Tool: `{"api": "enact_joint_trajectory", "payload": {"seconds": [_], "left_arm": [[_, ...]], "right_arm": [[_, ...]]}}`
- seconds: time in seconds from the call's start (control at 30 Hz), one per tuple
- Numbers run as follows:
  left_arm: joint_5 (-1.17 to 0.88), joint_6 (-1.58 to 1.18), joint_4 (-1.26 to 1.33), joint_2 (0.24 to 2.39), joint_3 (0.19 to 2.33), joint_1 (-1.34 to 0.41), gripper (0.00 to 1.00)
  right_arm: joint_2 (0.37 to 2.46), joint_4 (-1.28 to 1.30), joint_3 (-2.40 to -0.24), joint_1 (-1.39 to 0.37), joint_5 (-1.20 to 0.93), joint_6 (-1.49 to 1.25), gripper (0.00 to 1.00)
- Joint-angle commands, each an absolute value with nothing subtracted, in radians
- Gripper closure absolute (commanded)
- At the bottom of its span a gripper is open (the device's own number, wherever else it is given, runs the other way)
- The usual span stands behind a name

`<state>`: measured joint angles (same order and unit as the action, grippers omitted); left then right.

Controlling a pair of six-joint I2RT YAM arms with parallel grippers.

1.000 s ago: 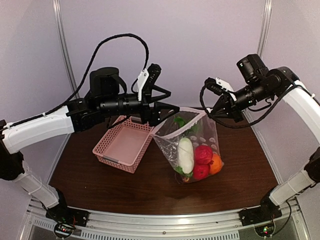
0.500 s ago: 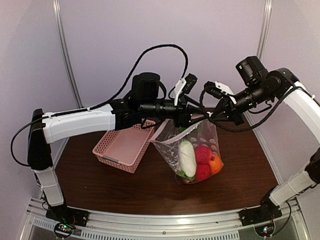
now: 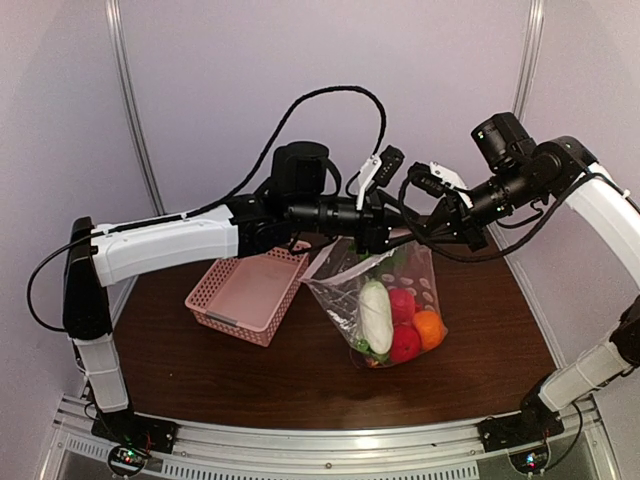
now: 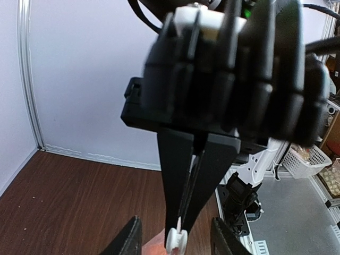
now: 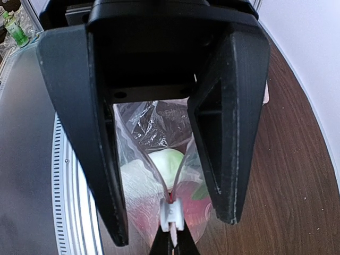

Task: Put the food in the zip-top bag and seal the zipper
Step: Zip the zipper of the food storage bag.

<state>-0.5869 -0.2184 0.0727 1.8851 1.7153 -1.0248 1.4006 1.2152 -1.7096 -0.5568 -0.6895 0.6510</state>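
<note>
Bag (image 3: 330, 298) | mouth edge in right jaws | basket (image 3: 240, 318) just beside

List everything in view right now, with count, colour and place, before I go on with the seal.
zip-top bag: one, clear, held up by its mouth over the middle of the table
zipper slider: one, white, on the bag's mouth edge
white radish: at least one, white with green leaves, inside the bag
red pieces: two, red, inside the bag, one above the other
orange piece: one, orange, inside the bag, right of the reds
basket: one, pink lattice, on the table left of the bag
table: one, dark brown wood
left gripper: one, black, fingers apart on either side of the bag's mouth
right gripper: one, black, fingers shut on the bag's mouth beside the slider
</note>
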Motion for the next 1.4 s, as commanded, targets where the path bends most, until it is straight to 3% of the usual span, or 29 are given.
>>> {"api": "enact_joint_trajectory", "payload": {"seconds": [0.0,0.23,0.53,0.63,1.0,1.27,1.37], "left_arm": [[-0.599,-0.189,0.014,1.906,1.759,-1.029,0.57],[-0.598,-0.185,0.006,1.907,1.762,-1.028,0.66],[-0.596,-0.172,-0.046,1.916,1.772,-1.028,0.66],[-0.602,-0.169,-0.057,1.923,1.783,-1.029,0.72],[-0.61,-0.17,-0.062,1.934,1.79,-1.028,0.8],[-0.629,-0.168,-0.067,1.933,1.788,-1.027,0.95],[-0.627,-0.164,-0.076,1.933,1.788,-1.025,0.97]], "right_arm": [[1.375,1.198,-1.699,-0.565,-0.686,0.637,1.0],[1.376,1.192,-1.696,-0.565,-0.686,0.634,1.0],[1.37,1.189,-1.691,-0.565,-0.686,0.634,1.0],[1.371,1.188,-1.69,-0.564,-0.685,0.634,1.0],[1.363,1.182,-1.677,-0.565,-0.672,0.635,1.0],[1.359,1.173,-1.662,-0.565,-0.659,0.637,1.0],[1.349,1.156,-1.652,-0.565,-0.647,0.632,1.0]]}}
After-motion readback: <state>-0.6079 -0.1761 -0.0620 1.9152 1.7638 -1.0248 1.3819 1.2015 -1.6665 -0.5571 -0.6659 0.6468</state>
